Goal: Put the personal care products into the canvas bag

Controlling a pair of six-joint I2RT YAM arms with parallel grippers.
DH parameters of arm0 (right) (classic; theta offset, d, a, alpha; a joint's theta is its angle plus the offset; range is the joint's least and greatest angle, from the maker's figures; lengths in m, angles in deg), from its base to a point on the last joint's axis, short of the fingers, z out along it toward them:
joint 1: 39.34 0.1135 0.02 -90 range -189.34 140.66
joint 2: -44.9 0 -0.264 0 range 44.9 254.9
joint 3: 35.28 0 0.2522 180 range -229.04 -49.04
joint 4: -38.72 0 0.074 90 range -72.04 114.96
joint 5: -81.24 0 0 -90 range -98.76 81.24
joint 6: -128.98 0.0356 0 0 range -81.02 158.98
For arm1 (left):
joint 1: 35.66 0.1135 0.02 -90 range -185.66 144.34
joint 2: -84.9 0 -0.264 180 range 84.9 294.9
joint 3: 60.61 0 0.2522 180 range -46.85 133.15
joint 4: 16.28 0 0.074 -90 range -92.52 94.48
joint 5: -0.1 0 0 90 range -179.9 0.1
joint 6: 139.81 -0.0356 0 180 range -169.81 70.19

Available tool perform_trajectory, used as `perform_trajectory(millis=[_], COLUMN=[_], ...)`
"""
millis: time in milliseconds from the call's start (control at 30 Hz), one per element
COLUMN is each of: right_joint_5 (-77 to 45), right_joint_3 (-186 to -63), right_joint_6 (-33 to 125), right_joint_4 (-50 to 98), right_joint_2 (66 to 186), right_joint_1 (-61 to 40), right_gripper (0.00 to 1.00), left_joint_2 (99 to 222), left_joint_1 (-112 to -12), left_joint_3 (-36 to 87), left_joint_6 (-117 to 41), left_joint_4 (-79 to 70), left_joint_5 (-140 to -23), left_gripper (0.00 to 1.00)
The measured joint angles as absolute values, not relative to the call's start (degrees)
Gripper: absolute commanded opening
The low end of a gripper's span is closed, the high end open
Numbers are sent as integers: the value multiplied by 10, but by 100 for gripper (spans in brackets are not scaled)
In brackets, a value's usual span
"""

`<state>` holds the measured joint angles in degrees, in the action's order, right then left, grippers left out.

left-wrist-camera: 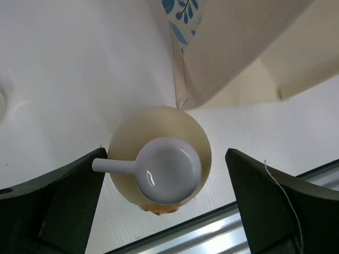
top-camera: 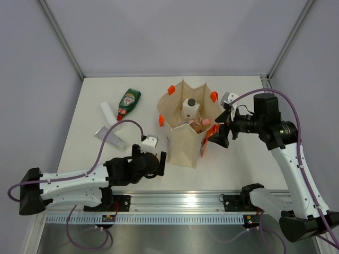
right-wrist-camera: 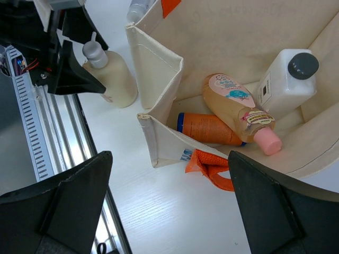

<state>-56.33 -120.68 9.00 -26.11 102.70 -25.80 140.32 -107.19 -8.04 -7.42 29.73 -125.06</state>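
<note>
Cream pump bottle [left-wrist-camera: 168, 169]: upright on the counter [top-camera: 238, 164], long axis vertical, just beside the canvas bag [top-camera: 183, 148]. Body round, smooth plastic; pump head glossy white. Left jaws stand wide, flanking it. Right jaws wide above the bag, holding nothing. Inside lie the pink clear bottle [right-wrist-camera: 238, 108] and orange cylinder [right-wrist-camera: 209, 128].

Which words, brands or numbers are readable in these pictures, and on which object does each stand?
None can be read.
green bottle: label too blurred.
pink clear bottle: label too blurred.
white black-capped bottle: side print too small.
canvas bag: blue leaf print only.
</note>
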Motion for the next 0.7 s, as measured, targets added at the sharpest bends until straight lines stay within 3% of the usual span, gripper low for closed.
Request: perform_trajectory(millis=[433, 533, 567, 700], right_joint_5=[-580, -580, -580, -580], right_joint_3=[-1183, -1183, -1183, -1183], right_joint_6=[88, 88, 88, 88], right_joint_4=[-253, -252, -252, -250], right_joint_2=[1018, 1017, 1016, 1010], right_joint_1=[-263, -265, -265, -267], right_gripper=[99, 99, 99, 99], left_joint_2=[1432, 1445, 1448, 1448], left_joint_1=[-1075, -1075, -1075, -1076], left_joint_3=[-157, -167, -170, -175], left_joint_6=[-67, -69, -71, -77], left_joint_4=[222, 190, 181, 167], left_joint_5=[-1259, -1275, -1279, -1290], left_gripper=[95, 78, 56, 12])
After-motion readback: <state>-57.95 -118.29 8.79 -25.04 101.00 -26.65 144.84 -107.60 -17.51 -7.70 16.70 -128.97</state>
